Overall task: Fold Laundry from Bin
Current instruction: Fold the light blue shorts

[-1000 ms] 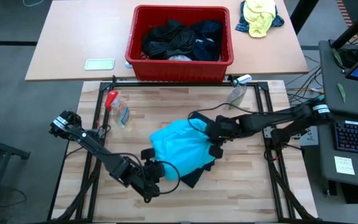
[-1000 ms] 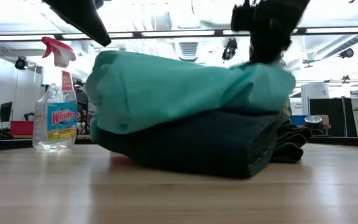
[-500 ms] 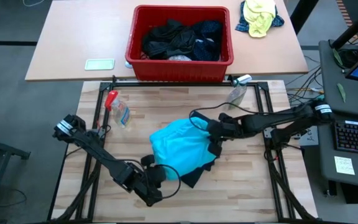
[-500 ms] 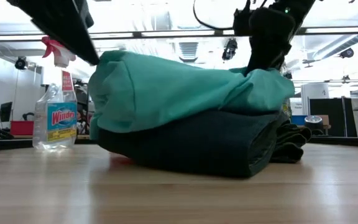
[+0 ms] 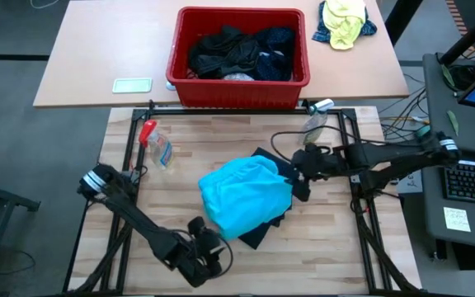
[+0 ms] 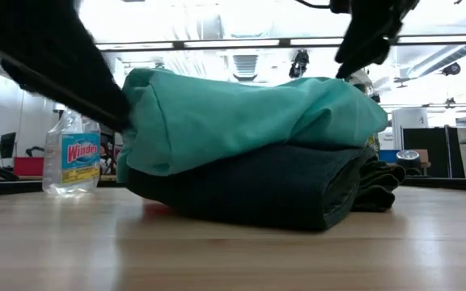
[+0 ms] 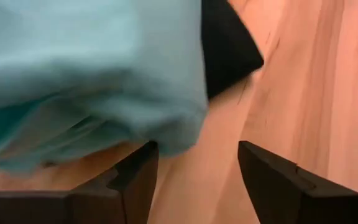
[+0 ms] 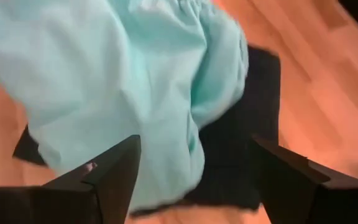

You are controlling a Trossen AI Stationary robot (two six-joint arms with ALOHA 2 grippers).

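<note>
A bright turquoise garment lies bunched on top of a folded dark garment in the middle of the wooden table; the dark one rests flat on the wood. My left gripper stands open by the stack's near-left edge, low over the table, with the turquoise hem just ahead of its fingers. My right gripper hangs open above the stack's right side, clear of the cloth. The red bin on the far table holds dark laundry.
A spray bottle lies at the far left of the wooden table. A clear object sits at its far right corner. A yellow-and-blue bundle and a flat pale item are on the far table. Bare wood lies along the near edge.
My right gripper has let go of the turquoise garment's right side, risen and drawn back toward the table's right edge. My left gripper has opened wider and sunk toward the near edge. The turquoise garment has settled on the dark one.
</note>
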